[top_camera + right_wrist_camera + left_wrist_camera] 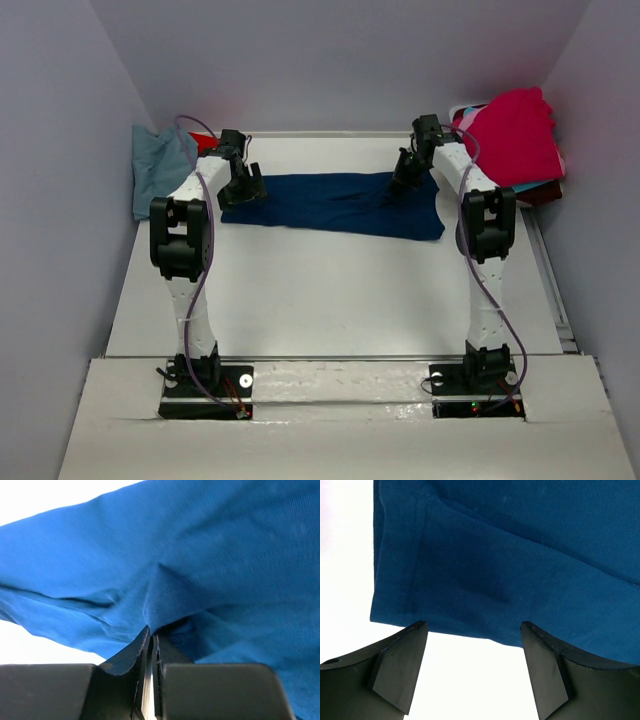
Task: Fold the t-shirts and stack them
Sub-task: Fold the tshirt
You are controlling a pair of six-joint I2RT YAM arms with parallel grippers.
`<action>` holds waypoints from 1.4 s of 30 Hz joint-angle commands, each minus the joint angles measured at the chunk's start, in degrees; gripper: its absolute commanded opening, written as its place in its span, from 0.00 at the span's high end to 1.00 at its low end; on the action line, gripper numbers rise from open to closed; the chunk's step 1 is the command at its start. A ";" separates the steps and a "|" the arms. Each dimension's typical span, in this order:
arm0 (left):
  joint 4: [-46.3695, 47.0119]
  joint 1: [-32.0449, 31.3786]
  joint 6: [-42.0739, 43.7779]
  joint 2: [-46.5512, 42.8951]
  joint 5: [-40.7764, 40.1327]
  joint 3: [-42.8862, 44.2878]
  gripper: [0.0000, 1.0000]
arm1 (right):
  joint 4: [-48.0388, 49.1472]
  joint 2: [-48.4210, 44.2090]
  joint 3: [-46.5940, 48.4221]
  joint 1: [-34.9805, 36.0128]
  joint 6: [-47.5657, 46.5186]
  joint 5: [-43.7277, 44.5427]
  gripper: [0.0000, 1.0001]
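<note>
On the white counter (330, 300): close the released left fingers (400, 665) on the navy t-shirt (340, 203) hem, level with the right fingers (134, 656) clenched on cloth.

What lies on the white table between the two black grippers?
A dark blue cloth t-shirt, laid out flat, fills the stretch from the left gripper to the right gripper, as the top external view shows.

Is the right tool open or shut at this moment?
Shut: the right tool has its fingers pressed together, pinching a raised fold of the navy t-shirt.
</note>
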 commanded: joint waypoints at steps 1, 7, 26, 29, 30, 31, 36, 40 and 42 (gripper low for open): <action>-0.01 -0.25 0.44 -1.31 -0.66 -0.44 0.14 | -1.04 0.92 5.59 -0.03 0.23 -1.56 0.93; -0.18 -0.25 0.44 -0.87 -0.66 -0.17 0.14 | -2.01 3.56 11.91 -0.03 0.05 -2.53 0.93; -1.24 -0.25 0.97 -0.69 -0.75 0.79 0.14 | 4.76 10.68 18.69 -0.03 0.05 -11.67 0.87; -1.24 -0.25 0.97 -0.78 -0.75 0.79 0.14 | 5.55 11.30 18.78 -0.03 0.14 -12.28 0.86; -1.24 -0.25 0.88 -0.78 -0.75 0.79 0.14 | 5.72 11.47 18.87 -0.03 0.14 -12.29 0.85; -1.42 -0.25 0.88 -0.78 -0.75 0.79 0.14 | 6.07 11.82 19.13 -0.03 0.14 -12.29 0.85; -1.86 -0.25 0.79 -0.78 -0.75 1.14 0.14 | 7.92 11.91 19.39 -0.03 1.10 -11.67 0.82; -2.12 -0.25 0.88 -0.96 -2.60 1.15 0.14 | 10.64 11.82 19.48 -0.03 2.68 -10.88 0.81; -2.21 -0.25 0.97 -1.13 -2.68 1.15 0.14 | 12.13 12.09 19.57 -0.03 3.74 -10.97 0.81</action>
